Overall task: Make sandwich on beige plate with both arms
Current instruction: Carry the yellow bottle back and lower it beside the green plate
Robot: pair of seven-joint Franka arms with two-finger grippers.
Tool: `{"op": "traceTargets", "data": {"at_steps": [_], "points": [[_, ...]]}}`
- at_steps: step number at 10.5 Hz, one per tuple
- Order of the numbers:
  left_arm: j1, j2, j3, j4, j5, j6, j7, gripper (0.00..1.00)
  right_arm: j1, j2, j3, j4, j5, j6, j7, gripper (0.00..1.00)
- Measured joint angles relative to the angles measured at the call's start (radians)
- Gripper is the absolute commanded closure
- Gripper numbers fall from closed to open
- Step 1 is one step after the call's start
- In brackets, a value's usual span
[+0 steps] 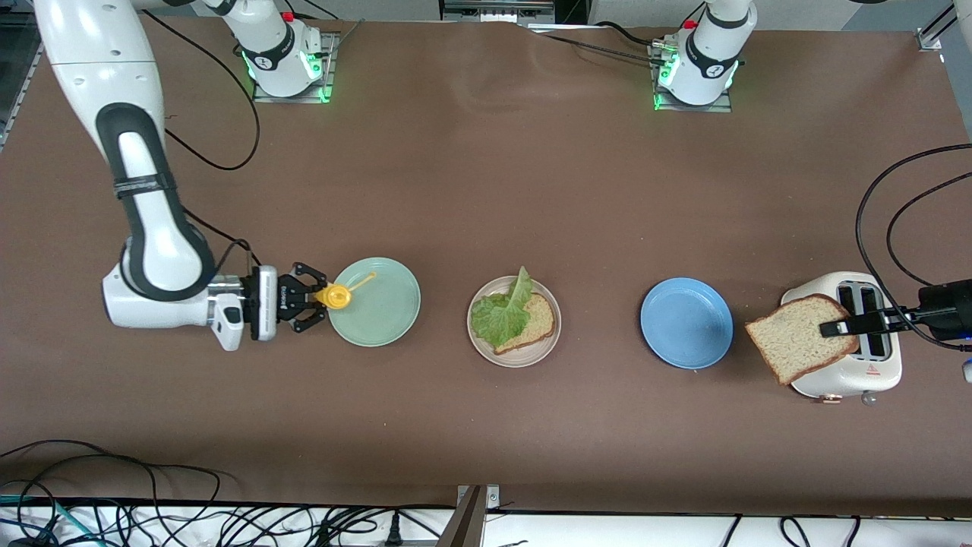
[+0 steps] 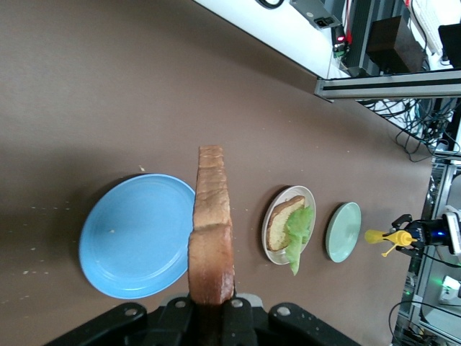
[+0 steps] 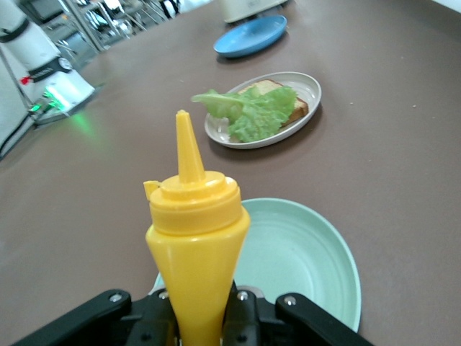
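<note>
The beige plate (image 1: 516, 358) sits mid-table with one brown bread slice (image 1: 535, 323) and a ruffled green lettuce leaf (image 1: 501, 311) lying on it. My left gripper (image 1: 831, 328) is shut on a second bread slice (image 1: 797, 338) and holds it over the toaster's edge toward the blue plate. In the left wrist view the slice (image 2: 212, 231) stands edge-on between the fingers of the left gripper (image 2: 212, 306). My right gripper (image 1: 319, 298) is shut on a yellow squeeze bottle (image 1: 334, 295) at the mint-green plate's rim. The bottle (image 3: 196, 238) stands in the lower middle of the right wrist view.
The mint-green plate (image 1: 383, 304) is toward the right arm's end and the blue plate (image 1: 686, 323) toward the left arm's end, both bare. A white toaster (image 1: 873, 372) stands beside the blue plate, with black cables near it.
</note>
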Motion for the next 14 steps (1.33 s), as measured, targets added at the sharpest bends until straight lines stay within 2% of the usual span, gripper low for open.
{"op": "traceTargets", "data": {"at_steps": [3, 6, 9, 11, 14], "points": [[-0.023, 0.003, -0.017, -0.007, -0.075, -0.004, -0.051, 1.00, -0.083, 0.039, 0.000, -0.021, 0.011, -0.092, -0.186, 1.00], [-0.054, 0.008, -0.029, -0.032, -0.125, -0.012, -0.067, 1.00, -0.113, 0.079, 0.001, -0.022, 0.043, -0.134, -0.327, 1.00], [-0.057, 0.025, -0.106, -0.043, -0.133, -0.018, -0.108, 1.00, -0.138, 0.107, 0.001, -0.023, 0.060, -0.153, -0.442, 1.00], [-0.073, 0.046, -0.149, -0.053, -0.179, -0.019, -0.148, 1.00, -0.147, 0.128, 0.001, -0.023, 0.090, -0.194, -0.504, 1.00], [-0.145, 0.085, -0.154, -0.055, -0.227, -0.017, -0.159, 1.00, -0.169, 0.161, 0.001, -0.023, 0.130, -0.251, -0.567, 1.00]]}}
